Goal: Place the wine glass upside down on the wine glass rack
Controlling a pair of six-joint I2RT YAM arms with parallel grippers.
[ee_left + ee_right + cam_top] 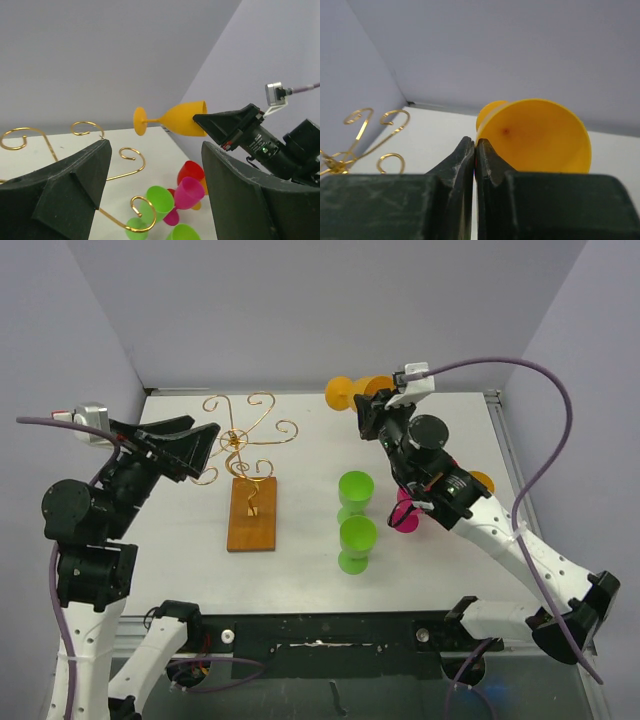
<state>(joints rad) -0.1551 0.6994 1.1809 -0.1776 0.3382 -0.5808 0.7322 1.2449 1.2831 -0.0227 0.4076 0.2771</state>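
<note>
An orange wine glass (368, 389) is held on its side above the far middle of the table, foot pointing left toward the rack. My right gripper (380, 408) is shut on its rim; in the right wrist view the jaws (475, 146) pinch the bowl's (540, 135) left edge. The gold wire rack (238, 440) stands on a brown wooden base (252, 518) left of centre. My left gripper (203, 443) is open and empty beside the rack's left arms. Its wrist view shows the rack's curls (134, 159) between its fingers and the glass (175, 119) beyond.
Two green glasses (355, 490) (357, 540) stand right of the rack's base. A pink glass (406, 517) and another orange one (483, 480) lie under the right arm, with a red one (192, 172) shown in the left wrist view. Grey walls enclose the table.
</note>
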